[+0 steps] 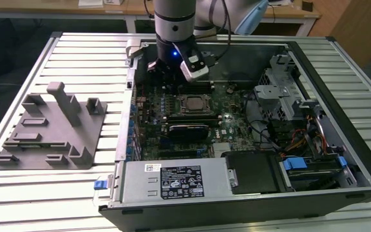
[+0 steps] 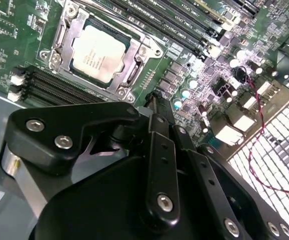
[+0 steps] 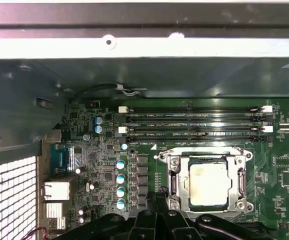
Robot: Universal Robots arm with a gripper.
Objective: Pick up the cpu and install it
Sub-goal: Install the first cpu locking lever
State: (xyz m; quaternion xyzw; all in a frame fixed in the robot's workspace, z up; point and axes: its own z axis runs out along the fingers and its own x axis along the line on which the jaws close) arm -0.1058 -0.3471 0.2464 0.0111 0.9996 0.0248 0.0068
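One arm: the grey robot arm (image 1: 172,24) is coming in from the far side of the exterior view and hanging over the back part of the green motherboard (image 1: 231,121).
Claw: in both wrist views the black claw (image 2: 154,97) (image 3: 159,194) is hovering above the board. Its fingers (image 2: 160,150) are looking drawn together to a single tip and are gripping nothing.
Claw position: in the first wrist view the tip is showing just beside one corner of the processor socket, apart from the chip.
Cpu: the cpu (image 2: 98,53) is sitting flat inside the socket with its silvery top plate facing up. It is also showing in the first wrist view (image 3: 209,184) and near the middle of the board in the exterior view (image 1: 192,103).
Socket frame: a bright metal frame (image 2: 134,65) is surrounding the cpu on all sides; I cannot tell whether it is latched.
Memory slots: long black slots (image 3: 194,122) are running parallel beside the socket.
Case: the open computer case (image 1: 356,145) is lying on its side on the slatted metal counter (image 1: 76,58).
Fixture: a grey plastic fixture (image 1: 50,130) is standing on the counter, to the exterior view's left of the case.
Power supply: a silver box (image 1: 172,180) is occupying the case's near edge in the exterior view.
Cables: a coloured bundle (image 1: 282,135) is lying toward the exterior view's right.
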